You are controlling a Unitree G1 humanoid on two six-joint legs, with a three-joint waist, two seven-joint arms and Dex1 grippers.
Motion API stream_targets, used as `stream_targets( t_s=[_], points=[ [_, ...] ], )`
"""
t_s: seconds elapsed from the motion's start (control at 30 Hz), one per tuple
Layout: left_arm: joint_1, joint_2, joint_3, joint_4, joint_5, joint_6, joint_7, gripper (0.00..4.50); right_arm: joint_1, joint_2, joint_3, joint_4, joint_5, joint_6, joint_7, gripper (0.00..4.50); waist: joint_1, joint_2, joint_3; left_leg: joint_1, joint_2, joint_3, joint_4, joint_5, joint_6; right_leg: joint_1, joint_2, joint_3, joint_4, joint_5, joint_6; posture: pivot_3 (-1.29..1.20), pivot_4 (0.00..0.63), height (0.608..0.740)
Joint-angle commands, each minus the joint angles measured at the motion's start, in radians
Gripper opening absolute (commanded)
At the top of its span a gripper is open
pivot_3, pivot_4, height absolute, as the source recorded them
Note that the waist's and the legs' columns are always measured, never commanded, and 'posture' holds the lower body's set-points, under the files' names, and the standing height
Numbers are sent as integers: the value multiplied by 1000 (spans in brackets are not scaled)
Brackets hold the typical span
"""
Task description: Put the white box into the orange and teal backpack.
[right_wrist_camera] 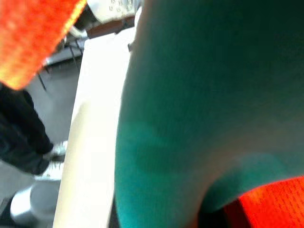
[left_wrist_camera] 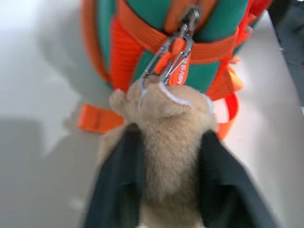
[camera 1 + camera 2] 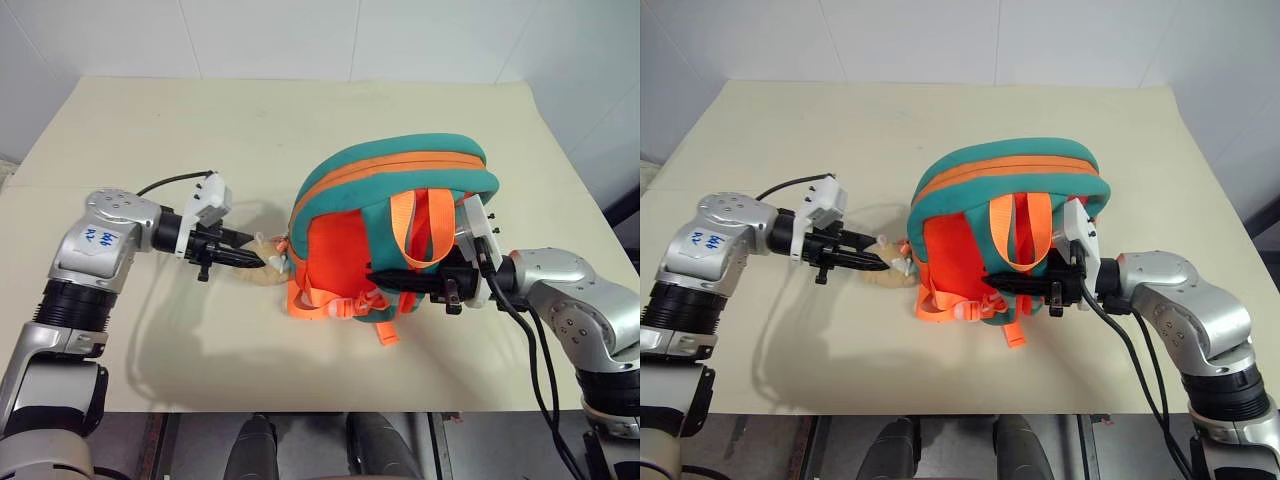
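Note:
The orange and teal backpack (image 3: 400,175) stands upright in the middle of the table with its straps toward me; its teal side (image 1: 213,95) fills most of the right wrist view. The white box is hidden. A tan plush charm (image 2: 171,142) hangs from a metal clip (image 2: 166,52) at the backpack's lower left. My left gripper (image 3: 255,262) reaches in level from the left, and its black fingers (image 2: 118,190) press on both sides of the charm. My right gripper (image 3: 385,275) is closed on the teal shoulder strap.
The cream table (image 3: 200,130) runs back to a white wall. Loose orange strap ends and a buckle (image 3: 385,330) trail onto the table in front of the backpack. Beyond the table edge, a person's dark trousers and shoe (image 1: 23,137) stand on the floor.

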Motion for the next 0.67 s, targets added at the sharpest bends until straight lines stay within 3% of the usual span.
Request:
stream_targets(
  t_s=[0.03, 0.23, 0.27, 0.47, 0.67],
  points=[
    [24, 31, 88, -55, -27, -10, 25, 2587, -9, -55, -74, -31, 28, 11, 21, 1978, 2, 0, 0, 0, 0, 0, 0, 0, 0, 0, 0, 0, 0, 0, 0, 0, 150, 740],
    [140, 63, 253, -86, -75, -74, 58, 4494, 92, -204, -222, -16, 2, 12, 53, 4146, 13, 0, 0, 0, 0, 0, -1, 0, 0, 0, 0, 0, -1, 0, 0, 0, 150, 740],
    [159, 58, 293, -84, -93, -101, 62, 4500, 120, -234, -256, -6, -13, 4, 61, 4459, 15, 0, 0, 0, 0, 0, -1, 0, 1, 0, 0, 0, -1, 0, 0, 0, 150, 740],
    [202, 50, 466, -1, -211, -191, -4, 4500, 254, -358, -432, 124, -106, -85, 155, 4484, 24, 0, 0, 0, 0, 1, 1, -1, 1, 1, 0, 0, -1, 0, 0, 0, 150, 740],
    [266, 83, 550, 22, -238, -218, -31, 4500, 268, -327, -553, 252, -110, -175, 173, 4484, 17, 1, 0, 1, 0, 1, 1, -1, 1, 2, 0, 0, -1, 0, 1, 0, 150, 740]
  ],
)
